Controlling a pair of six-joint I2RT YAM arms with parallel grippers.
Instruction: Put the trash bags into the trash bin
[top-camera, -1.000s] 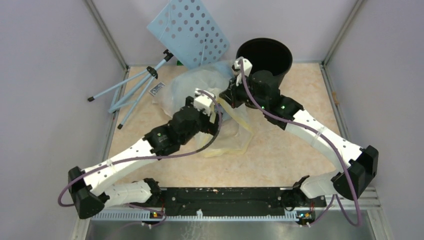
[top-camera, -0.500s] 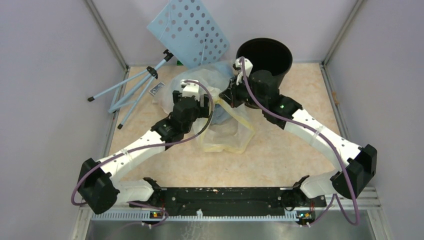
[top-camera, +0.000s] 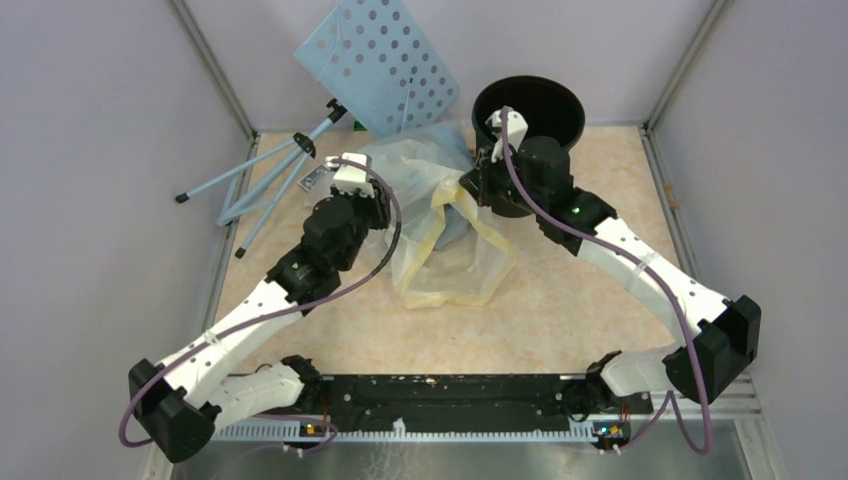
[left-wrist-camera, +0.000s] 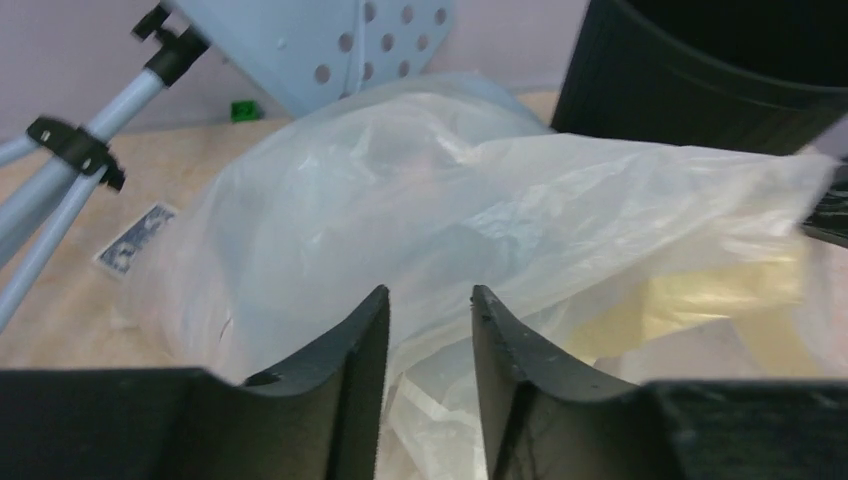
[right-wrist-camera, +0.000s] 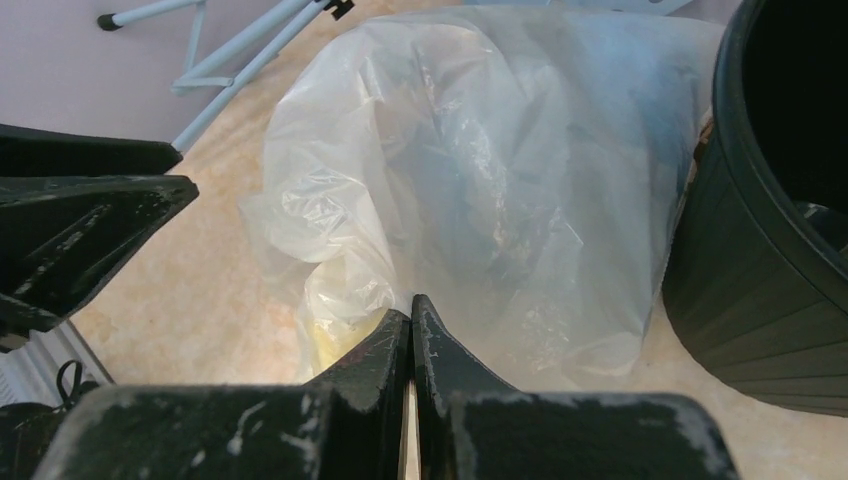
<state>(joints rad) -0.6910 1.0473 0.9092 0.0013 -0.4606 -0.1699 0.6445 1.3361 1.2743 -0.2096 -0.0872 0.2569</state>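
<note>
Beige table, right hand pinching yellowish sack

Peachy marbled tabletop has a clear yellowish sack heaped between the left claw and right claw, the black trash bin standing just beyond the right one, and a tripod plus small card left of the left one.

Trash bags left of trash bin
</note>
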